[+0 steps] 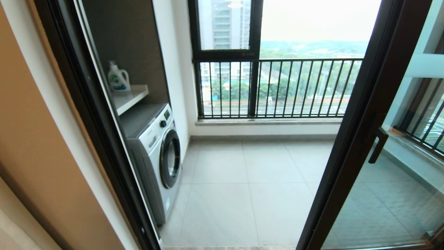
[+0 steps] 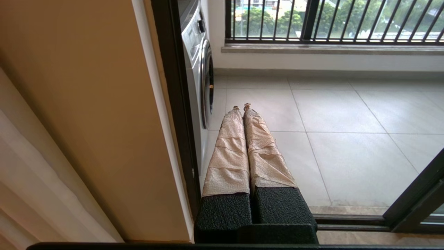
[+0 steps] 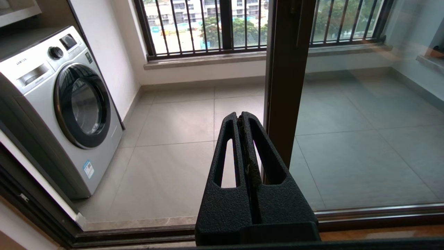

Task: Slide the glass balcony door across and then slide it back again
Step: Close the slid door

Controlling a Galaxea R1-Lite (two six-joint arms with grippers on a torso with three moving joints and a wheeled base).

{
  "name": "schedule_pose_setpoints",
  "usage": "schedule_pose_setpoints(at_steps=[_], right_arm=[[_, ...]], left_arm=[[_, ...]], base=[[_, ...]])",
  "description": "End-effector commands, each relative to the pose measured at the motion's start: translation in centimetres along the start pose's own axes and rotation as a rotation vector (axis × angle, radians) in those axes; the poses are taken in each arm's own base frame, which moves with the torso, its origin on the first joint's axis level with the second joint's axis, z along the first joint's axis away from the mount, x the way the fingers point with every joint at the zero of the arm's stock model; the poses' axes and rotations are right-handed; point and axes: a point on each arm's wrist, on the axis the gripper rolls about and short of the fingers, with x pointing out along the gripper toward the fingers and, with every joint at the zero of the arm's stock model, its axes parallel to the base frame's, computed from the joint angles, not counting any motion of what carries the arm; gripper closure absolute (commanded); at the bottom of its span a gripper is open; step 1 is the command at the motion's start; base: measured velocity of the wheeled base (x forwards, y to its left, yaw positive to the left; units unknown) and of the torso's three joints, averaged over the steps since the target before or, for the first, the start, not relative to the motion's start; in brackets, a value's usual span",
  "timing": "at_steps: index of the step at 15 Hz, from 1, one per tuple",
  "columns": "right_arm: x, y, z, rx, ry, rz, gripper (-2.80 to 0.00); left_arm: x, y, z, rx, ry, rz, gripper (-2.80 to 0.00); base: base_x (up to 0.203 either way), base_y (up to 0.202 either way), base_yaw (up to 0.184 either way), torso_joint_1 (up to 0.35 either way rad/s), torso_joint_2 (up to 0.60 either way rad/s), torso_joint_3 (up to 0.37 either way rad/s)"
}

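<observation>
Standing slid to the right of the doorway, the glass balcony door [image 1: 350, 139] is leaving the opening onto the tiled balcony floor [image 1: 242, 194] clear, its dark handle [image 1: 378, 145] facing inward. Hovering near the left door jamb [image 2: 173, 104], the left end effector [image 2: 241, 108] is keeping its taped fingers pressed together, empty. Beside the door's frame edge, the right end effector [image 3: 240, 118] is likewise closed on nothing. A washing machine [image 1: 158, 152] is sitting at the floor's left edge.
</observation>
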Motion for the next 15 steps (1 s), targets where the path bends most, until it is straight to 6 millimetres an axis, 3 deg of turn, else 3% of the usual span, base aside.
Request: schedule_pose_setpoints(at_steps=[1,9,12,15], right_arm=[[0.1,0.0,-0.3,0.001,0.012,0.0,0.0],[-0.1,0.0,0.4,-0.009,-0.012,-0.011,0.0],[-0.8,0.1,6.1,0.021,-0.072,-0.025,0.0],[1.3,0.4,11.2,0.018,-0.008,-0.012,0.0]], left_arm=[[0.0,0.0,0.0,0.0,0.003,0.0,0.0],[0.0,0.0,0.0,0.0,0.003,0.0,0.0],[0.0,0.0,0.0,0.0,0.003,0.0,0.0],[0.0,0.0,0.0,0.0,0.003,0.0,0.0]], base=[[0.0,0.0,0.0,0.0,0.0,0.0],[0.0,0.0,0.0,0.0,0.0,0.0],[0.0,0.0,0.0,0.0,0.0,0.0],[0.0,0.0,0.0,0.0,0.0,0.0]])
